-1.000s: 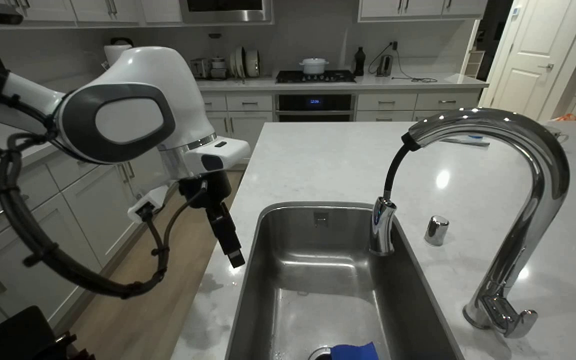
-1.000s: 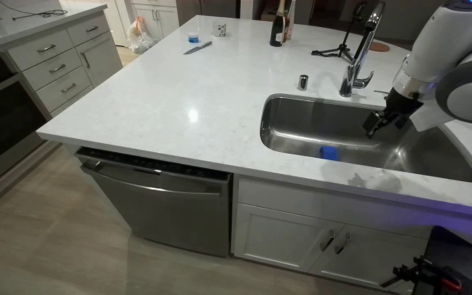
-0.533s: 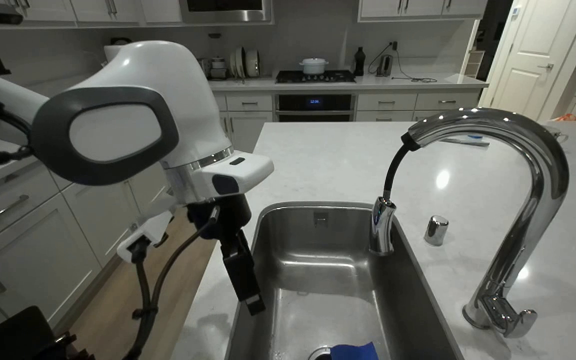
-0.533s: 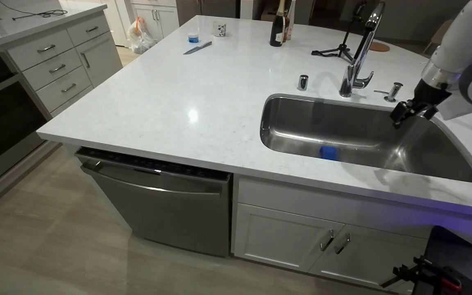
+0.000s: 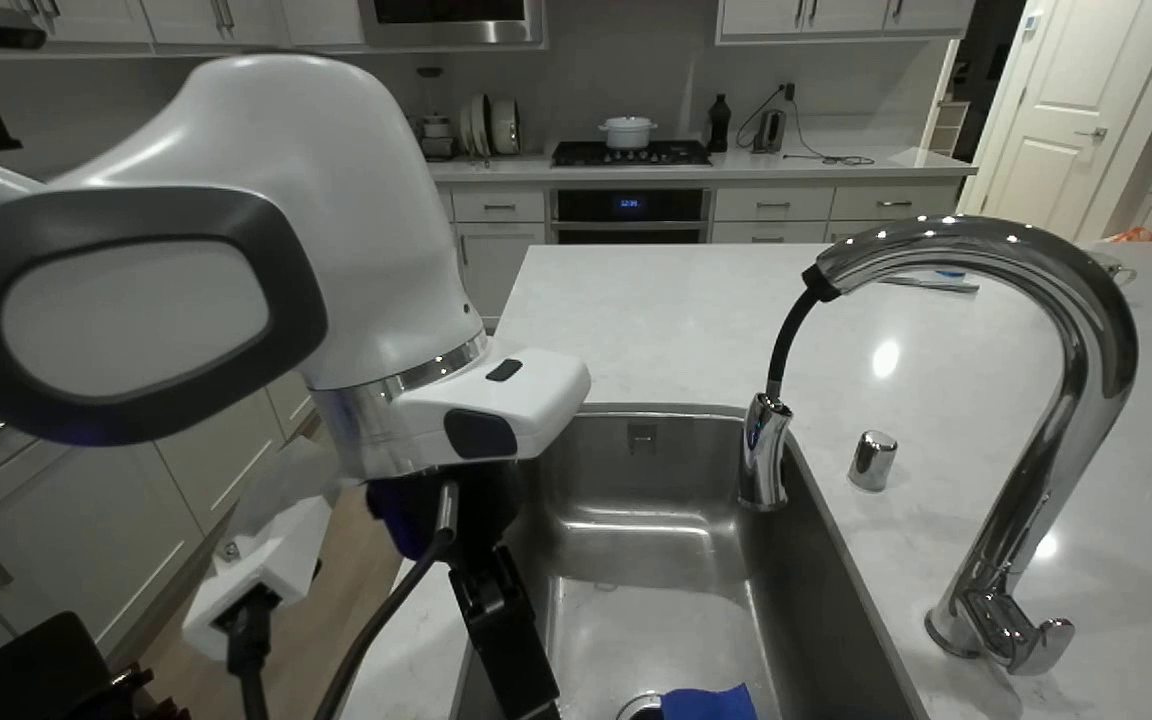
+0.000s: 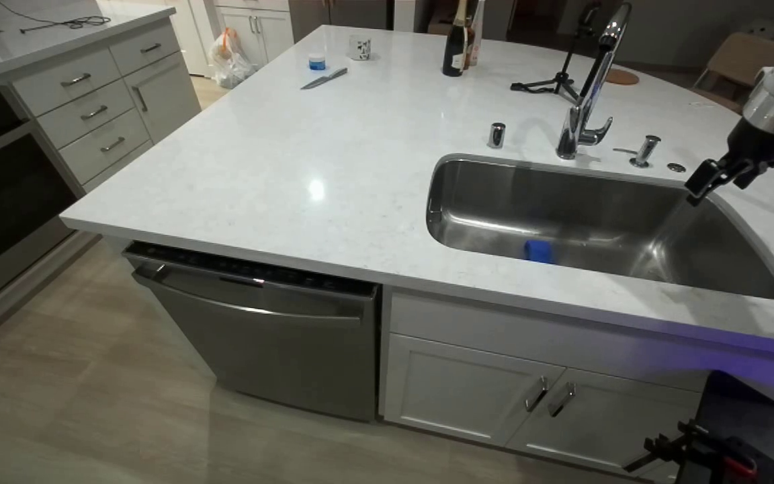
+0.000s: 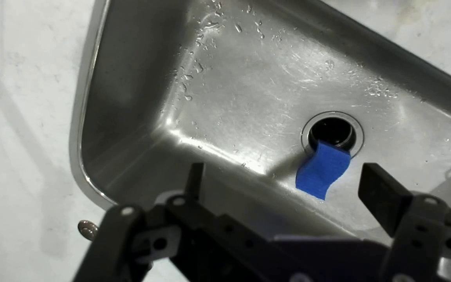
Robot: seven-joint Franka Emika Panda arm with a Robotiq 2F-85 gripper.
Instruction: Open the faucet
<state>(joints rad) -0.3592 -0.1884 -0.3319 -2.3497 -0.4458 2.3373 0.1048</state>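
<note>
Tool (image 7: 282, 172) spread wide, holding nothing. In an exterior view, the faucet (image 5: 1054, 440) stands right of the sink (image 5: 811, 580); reaching straight across, we risk snagging its hanging spray head (image 5: 765, 455).

In an exterior view, a door (image 5: 1056, 130) stands at two o'clock, wall cupboards (image 5: 844, 20) at one. In an exterior view, floor (image 6: 91, 403) lies at eight, drawers (image 6: 95, 113) at ten; light (image 6: 316, 190) glints on the tabletop (image 6: 226, 154).

The arm (image 5: 361, 220) points its pincer (image 7: 282, 176) downward, blurred fingers (image 7: 384, 196) well apart, their exact spread unclear.
</note>
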